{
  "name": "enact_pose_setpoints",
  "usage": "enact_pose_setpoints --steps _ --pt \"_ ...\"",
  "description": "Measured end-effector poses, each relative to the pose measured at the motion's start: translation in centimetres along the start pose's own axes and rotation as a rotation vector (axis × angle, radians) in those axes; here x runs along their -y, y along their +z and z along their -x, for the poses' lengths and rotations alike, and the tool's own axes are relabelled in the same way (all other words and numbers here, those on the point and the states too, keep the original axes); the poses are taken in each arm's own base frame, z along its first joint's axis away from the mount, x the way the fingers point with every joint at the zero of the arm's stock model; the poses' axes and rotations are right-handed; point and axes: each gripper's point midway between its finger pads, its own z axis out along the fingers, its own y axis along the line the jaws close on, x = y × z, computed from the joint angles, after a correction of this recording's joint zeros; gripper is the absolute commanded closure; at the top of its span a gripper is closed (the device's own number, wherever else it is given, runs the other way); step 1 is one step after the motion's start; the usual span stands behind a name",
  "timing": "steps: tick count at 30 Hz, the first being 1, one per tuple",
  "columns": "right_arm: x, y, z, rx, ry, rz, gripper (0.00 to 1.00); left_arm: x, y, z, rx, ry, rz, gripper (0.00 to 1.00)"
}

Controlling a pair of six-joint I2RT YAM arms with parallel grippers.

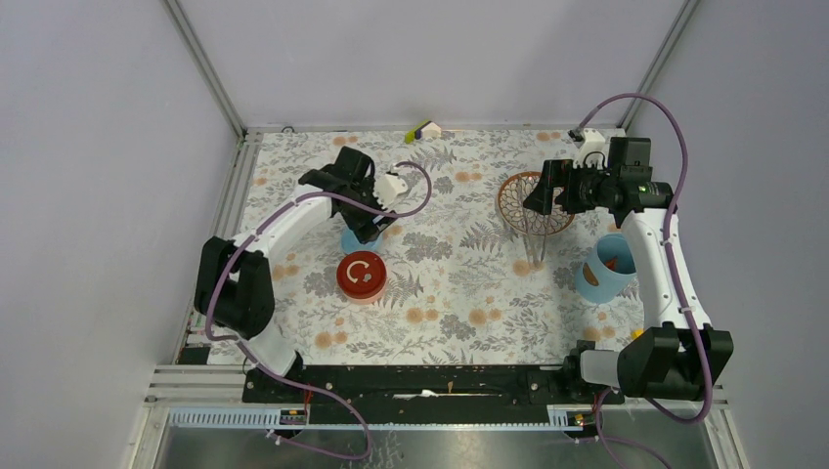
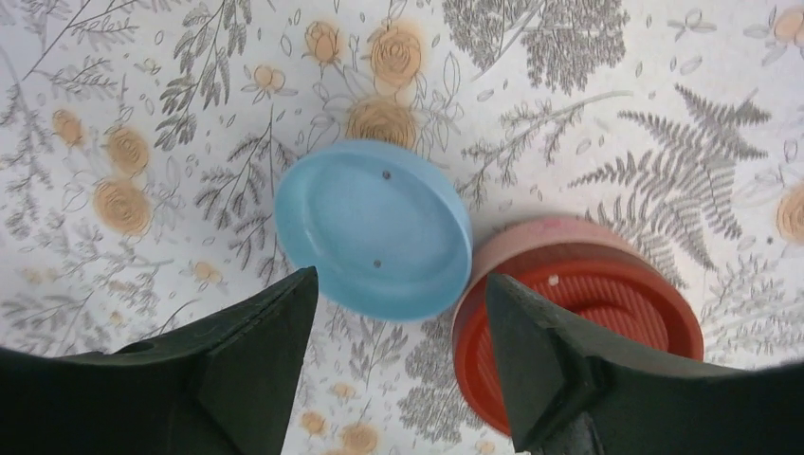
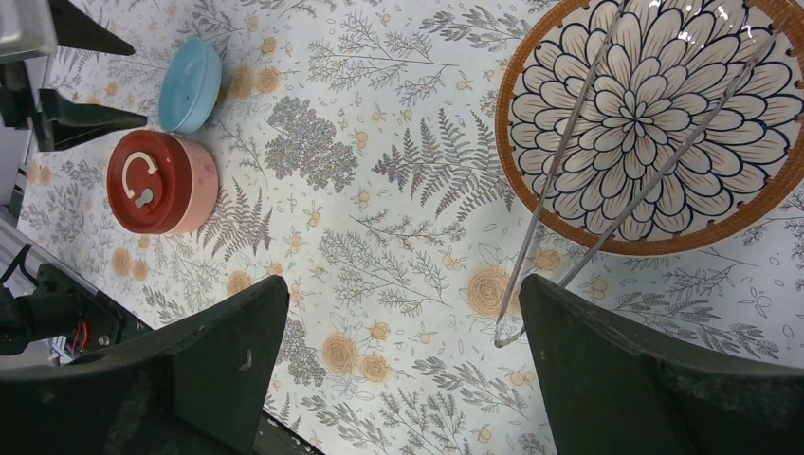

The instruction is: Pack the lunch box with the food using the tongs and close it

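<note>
Floral-print bench (image 1: 459,303), grey walls round it. Left tool (image 2: 400,280) is spread with nothing pinched, hanging right over the blue disc (image 2: 374,227). Disc lies flat on the bench, its near edge between the fingertips, so a straight drop should reach it. Pink bowl (image 2: 564,232) sits just beside the disc, on the right finger's side, with a red lid (image 2: 593,313) on it.

Right tool (image 3: 406,284) is spread wide and empty, over the bench just off the near rim of the patterned dish (image 3: 507,114). Tongs (image 3: 569,156) lie with arms splayed across the dish and the joined end out on the bench, pointing toward the right tool. Their long axis runs roughly far-to-near.

Blue shell (image 1: 606,266) stands well apart from disc and bowl, by the right arm's forearm. No food shows in the dish. The shell's inside is too small to read, possibly just the strap.

Judgement: packing looks done and closing is the step in hand. Left arm is nearer the disc and bowl, right arm nearer the shell, so the parts must cross the bench to meet.
</note>
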Motion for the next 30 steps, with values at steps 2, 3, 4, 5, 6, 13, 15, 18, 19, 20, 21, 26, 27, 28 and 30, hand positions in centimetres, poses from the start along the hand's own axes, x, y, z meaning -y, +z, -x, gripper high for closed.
enact_pose_setpoints --steps 2,3,4,5,6,13,15,18,19,20,21,26,27,28,30 --pt "-0.1 0.0 0.0 -0.001 -0.001 0.001 0.01 -0.1 1.1 0.2 0.009 -0.035 -0.005 0.33" --pt "-0.1 0.0 0.0 -0.001 -0.001 0.001 0.01 0.0 1.8 0.2 0.014 -0.057 -0.012 0.34" --pt "-0.1 0.0 0.0 -0.002 -0.001 0.002 0.01 0.1 2.2 0.2 0.014 -0.072 -0.019 0.35" --pt "-0.1 0.0 0.0 -0.001 -0.002 0.002 0.01 0.2 2.7 0.2 0.016 -0.089 -0.028 0.36" --pt "-0.1 0.0 0.0 -0.001 -0.002 0.002 0.01 0.3 3.3 0.3 0.019 -0.106 -0.035 0.37" --pt "-0.1 0.0 0.0 -0.001 -0.002 0.002 0.01 1.0 6.4 -0.8 -0.013 -0.193 -0.071 0.49" --pt "-0.1 0.0 0.0 -0.001 -0.002 0.002 0.01 1.2 7.0 -1.1 -0.023 -0.215 -0.076 0.57" --pt "-0.2 0.0 0.0 -0.002 -0.003 0.003 0.01 1.3 7.7 -1.3 -0.034 -0.241 -0.082 0.75" --pt "-0.2 0.1 0.0 -0.003 -0.004 0.005 0.01 1.4 7.7 -1.3 -0.035 -0.249 -0.084 0.81" --pt "-0.3 0.1 0.0 -0.003 -0.005 0.006 0.01 1.4 7.7 -1.3 -0.035 -0.256 -0.084 0.88" --pt "-0.4 0.1 0.0 -0.004 -0.005 0.008 0.01 1.5 7.7 -1.2 -0.032 -0.264 -0.086 0.95" --pt "-1.2 0.5 0.3 0.006 -0.003 0.037 0.04 2.2 7.3 -0.3 -0.009 -0.319 -0.124 1.0" --pt "-1.7 0.8 0.4 0.006 -0.006 0.053 0.04 2.2 6.9 0.3 0.003 -0.329 -0.135 1.0" --pt "-2.2 1.1 0.4 0.003 -0.01 0.069 0.04 2.2 6.5 0.9 0.018 -0.338 -0.141 1.0" --pt "-3.3 2.0 0.3 -0.014 -0.01 0.11 0.05 1.9 5.1 2.9 0.074 -0.351 -0.151 1.0"
